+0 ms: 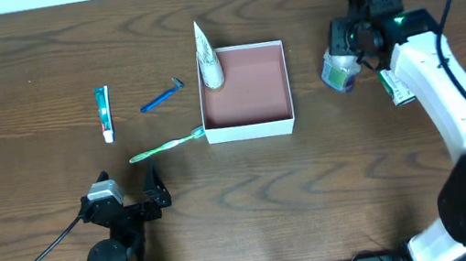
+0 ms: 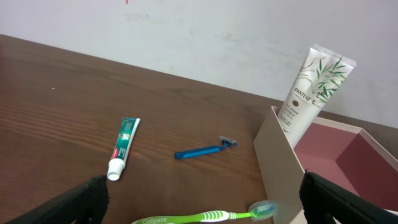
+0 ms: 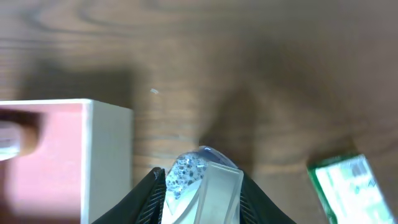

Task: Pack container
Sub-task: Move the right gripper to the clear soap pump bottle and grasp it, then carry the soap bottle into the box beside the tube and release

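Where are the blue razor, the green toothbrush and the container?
blue razor (image 1: 160,97), overhead view, middle of its handle.
green toothbrush (image 1: 168,145), overhead view, middle of its handle.
container (image 1: 250,130), overhead view, its near white wall.

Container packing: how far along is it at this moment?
Done: only the white Pantene tube stands inside the container. In hand: the right gripper holds a small pale item, outside the container. Left: toothpaste, blue razor, green toothbrush and green-and-white soap box, all on the table.
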